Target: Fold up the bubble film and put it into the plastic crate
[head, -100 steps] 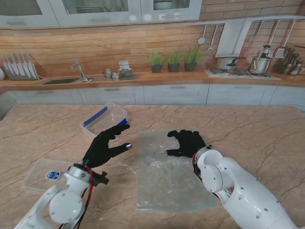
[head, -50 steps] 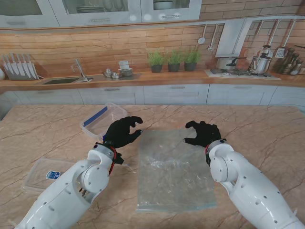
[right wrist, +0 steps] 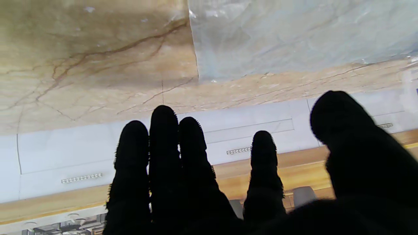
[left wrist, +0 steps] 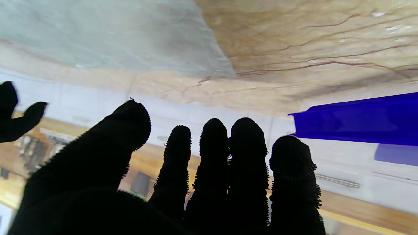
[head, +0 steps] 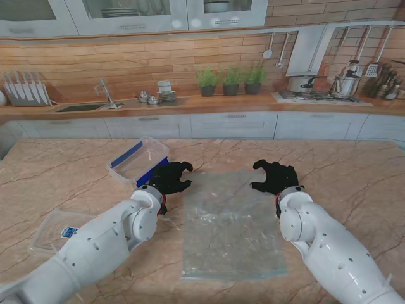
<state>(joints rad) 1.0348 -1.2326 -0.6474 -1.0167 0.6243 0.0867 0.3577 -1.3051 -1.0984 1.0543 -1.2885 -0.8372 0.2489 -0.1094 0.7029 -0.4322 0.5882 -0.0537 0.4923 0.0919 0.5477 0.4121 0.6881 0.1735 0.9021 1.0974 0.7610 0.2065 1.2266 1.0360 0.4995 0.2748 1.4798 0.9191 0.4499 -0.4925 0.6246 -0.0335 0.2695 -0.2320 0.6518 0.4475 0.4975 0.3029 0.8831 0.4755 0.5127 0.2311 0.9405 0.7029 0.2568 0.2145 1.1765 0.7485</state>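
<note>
Clear rectangular plastic crate with blue rim (head: 137, 159) waiting toward the desk's (head: 354, 171) far-left corner, ready to receive. Black-gloved left hand (head: 171, 178), fingers apart, empty, at the far-left corner of the flat translucent bubble film (head: 229, 228). Black-gloved right hand (head: 275, 177), likewise spread and empty, at the far-right corner, likely for a two-corner pinch.

The bubble film (head: 229, 227) is translucent, crinkled plastic with a faint sheen, lying on a polished table (head: 354, 171) of veined beige marble. The plastic crate (head: 138, 159) is clear and glossy with a blue edge. Both hands, left hand (head: 171, 178) and right hand (head: 274, 177), wear matt black, fuzzy-textured cloth.
</note>
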